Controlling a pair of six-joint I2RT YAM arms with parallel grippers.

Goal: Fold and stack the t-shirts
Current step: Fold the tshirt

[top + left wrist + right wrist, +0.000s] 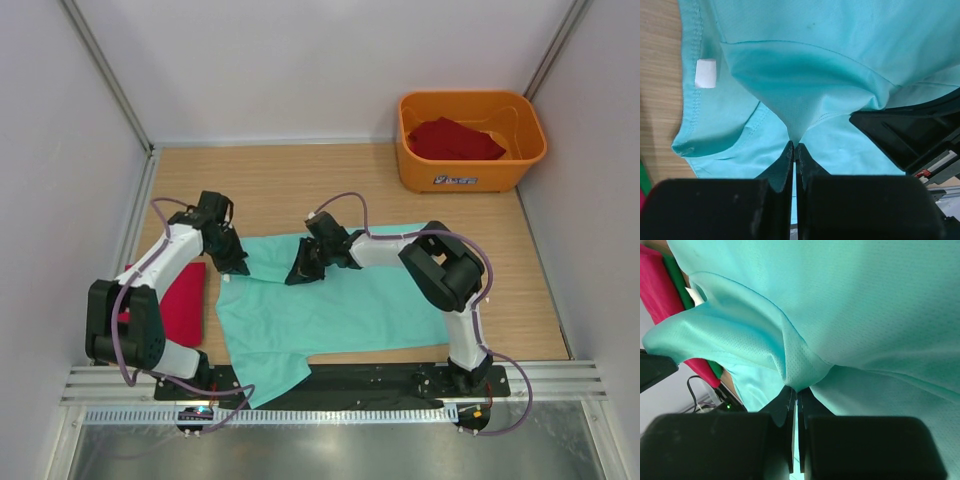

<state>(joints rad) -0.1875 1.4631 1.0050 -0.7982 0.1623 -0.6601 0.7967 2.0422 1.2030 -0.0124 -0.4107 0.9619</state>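
A mint-green t-shirt [340,310] lies spread over the table's near middle, its white neck label [705,73] showing in the left wrist view. My left gripper [236,264] is shut on a pinch of its cloth [794,142] at the far left edge. My right gripper [300,272] is shut on a fold of the same shirt [799,389], a short way to the right along that edge. A folded deep red t-shirt [178,300] lies at the left beside the left arm. Another red t-shirt [452,139] sits crumpled in the orange tub.
The orange plastic tub [470,170] stands at the back right. White walls close in the wooden table on three sides. A metal rail [330,385] and the arm bases run along the near edge. A strip of green cloth [677,282] shows beside the red one in the right wrist view.
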